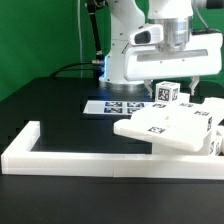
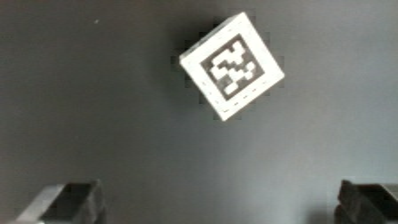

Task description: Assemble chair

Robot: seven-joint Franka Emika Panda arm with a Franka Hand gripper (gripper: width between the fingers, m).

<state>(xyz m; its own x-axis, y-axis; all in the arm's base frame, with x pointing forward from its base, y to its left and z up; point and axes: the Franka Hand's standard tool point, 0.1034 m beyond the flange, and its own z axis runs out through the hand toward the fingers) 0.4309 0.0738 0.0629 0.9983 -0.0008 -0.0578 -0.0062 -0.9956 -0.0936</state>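
Observation:
The chair parts are matte white tagged pieces at the exterior view's right. A wide flat slab (image 1: 163, 130) lies in front, several smaller bars (image 1: 205, 112) lie beside and behind it, and a small tagged block (image 1: 165, 93) stands up at the back. My gripper (image 1: 172, 68) hangs behind that block, apart from it. In the wrist view my gripper (image 2: 221, 202) is open and empty, with the two fingertips (image 2: 71, 200) far apart over the dark table. One white tagged part face (image 2: 233, 66) shows below, well away from the fingers.
The marker board (image 1: 120, 106) lies flat behind the parts near the robot base (image 1: 125, 60). A long low white border rail (image 1: 60, 160) runs along the front and turns back at the exterior view's left. A green backdrop stands behind the black table (image 1: 60, 100).

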